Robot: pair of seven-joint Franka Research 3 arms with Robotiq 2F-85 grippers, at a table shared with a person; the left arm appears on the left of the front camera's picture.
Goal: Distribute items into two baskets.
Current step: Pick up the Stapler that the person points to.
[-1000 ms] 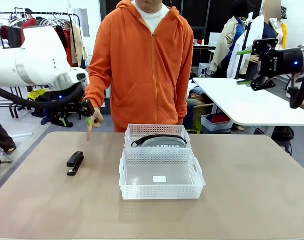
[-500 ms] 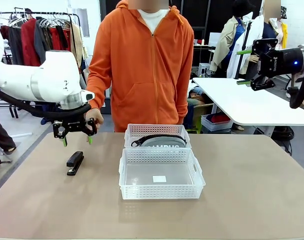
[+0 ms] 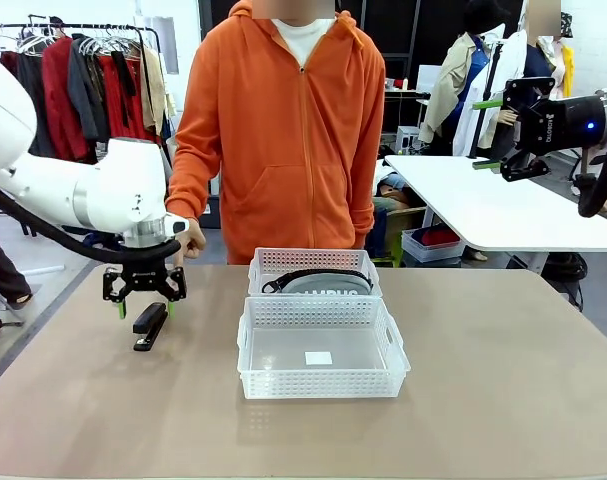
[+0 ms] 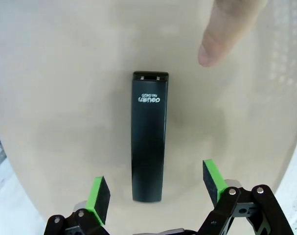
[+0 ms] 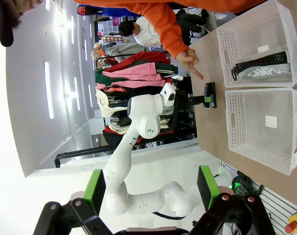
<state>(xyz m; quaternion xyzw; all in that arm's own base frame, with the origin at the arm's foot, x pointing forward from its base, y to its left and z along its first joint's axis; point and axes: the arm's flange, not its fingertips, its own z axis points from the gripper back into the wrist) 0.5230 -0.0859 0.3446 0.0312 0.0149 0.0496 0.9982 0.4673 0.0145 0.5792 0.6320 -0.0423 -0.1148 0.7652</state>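
Stapler [image 3: 149,326] lies beneath our spread left end effector [image 3: 145,309]; we read only part of the pouch [image 3: 323,283] lettering behind the near basket [image 3: 321,378]; our right end effector [image 3: 487,134] gapes too.

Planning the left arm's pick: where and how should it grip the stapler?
Best bet: take the stapler at mid-body, across its narrow width, coming straight down from above. It lies flat on the table, long and slim, with its long sides square to the open left gripper above it.

Black stapler [image 3: 150,326] lies flat left of the near basket [image 3: 323,380]; grey zippered pouch [image 3: 325,284] rests inside the far basket [image 3: 313,260].
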